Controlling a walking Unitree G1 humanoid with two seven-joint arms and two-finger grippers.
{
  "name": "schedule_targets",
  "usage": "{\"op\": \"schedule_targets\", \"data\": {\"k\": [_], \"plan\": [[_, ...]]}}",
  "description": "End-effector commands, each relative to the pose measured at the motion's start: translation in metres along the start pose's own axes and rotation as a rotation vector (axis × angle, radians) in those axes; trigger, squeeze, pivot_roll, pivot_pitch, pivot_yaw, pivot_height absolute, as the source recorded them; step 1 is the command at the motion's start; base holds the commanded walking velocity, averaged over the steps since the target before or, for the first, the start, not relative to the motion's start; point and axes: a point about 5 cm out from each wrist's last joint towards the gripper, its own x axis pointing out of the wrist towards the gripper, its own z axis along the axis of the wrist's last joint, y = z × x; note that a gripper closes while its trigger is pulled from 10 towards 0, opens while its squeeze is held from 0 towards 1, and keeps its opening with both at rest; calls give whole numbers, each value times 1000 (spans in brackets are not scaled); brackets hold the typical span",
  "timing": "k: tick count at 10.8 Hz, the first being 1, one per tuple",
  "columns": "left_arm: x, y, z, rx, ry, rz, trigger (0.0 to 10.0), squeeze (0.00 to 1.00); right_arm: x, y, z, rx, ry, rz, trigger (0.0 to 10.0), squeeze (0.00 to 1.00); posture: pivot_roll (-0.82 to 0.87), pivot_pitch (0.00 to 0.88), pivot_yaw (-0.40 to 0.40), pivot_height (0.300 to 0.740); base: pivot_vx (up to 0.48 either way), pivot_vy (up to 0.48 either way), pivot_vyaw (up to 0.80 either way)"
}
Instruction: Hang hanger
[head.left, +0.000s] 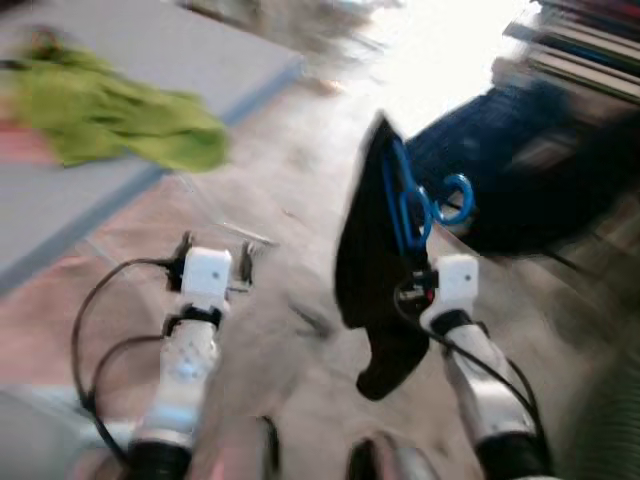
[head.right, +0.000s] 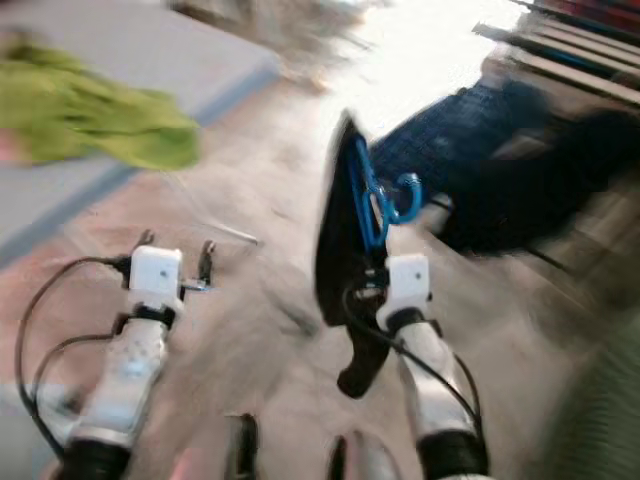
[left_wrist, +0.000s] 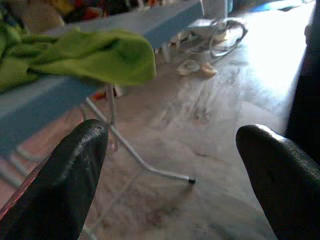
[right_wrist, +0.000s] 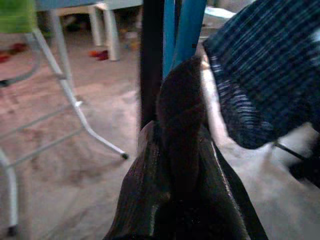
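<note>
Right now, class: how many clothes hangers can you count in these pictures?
1: a blue hanger carrying a black garment, held up by the right gripper above the floor. The head views are blurred, so others among the dark clothes may be hidden.

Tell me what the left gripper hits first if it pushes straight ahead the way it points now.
Probably nothing close by. The left gripper, jaws open, aims nearly level past the white metal leg of the board holding the green cloth; depth is unclear, so it might graze the leg.

Cloth (head.left: 110, 115) on ironing board (head.left: 150, 60), left; hanger (head.left: 415, 205) right
</note>
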Motion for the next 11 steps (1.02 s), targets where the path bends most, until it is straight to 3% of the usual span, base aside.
{"op": "schedule_targets", "data": {"k": [1, 3, 5, 9, 11], "plan": [[-2, -7, -1, 4, 7, -48, 10000, 0, 1, 0, 13, -8, -67, 19, 10000, 0, -2, 179, -18, 740, 0, 0, 794], [-1, -18, 1, -14, 5, -125, 10000, 0, 0, 6, 16, -24, -64, 103, 10000, 0, -7, 188, -25, 740, 0, 0, 794], [0, -33, 7, -20, -26, -291, 10000, 0, 0, 22, 22, 9, -70, 237, 10000, 0, -12, 187, -27, 740, 0, 0, 800], [4, -33, 10, -49, -30, -302, 10000, 0, -4, 35, 27, 12, -59, 355, 10000, 0, -23, 181, -23, 740, 0, 0, 798], [9, -26, 9, -25, -22, -240, 10000, 0, -8, 33, 31, -6, -47, 429, 10000, 0, -30, 176, -21, 740, 0, 0, 0]]}}
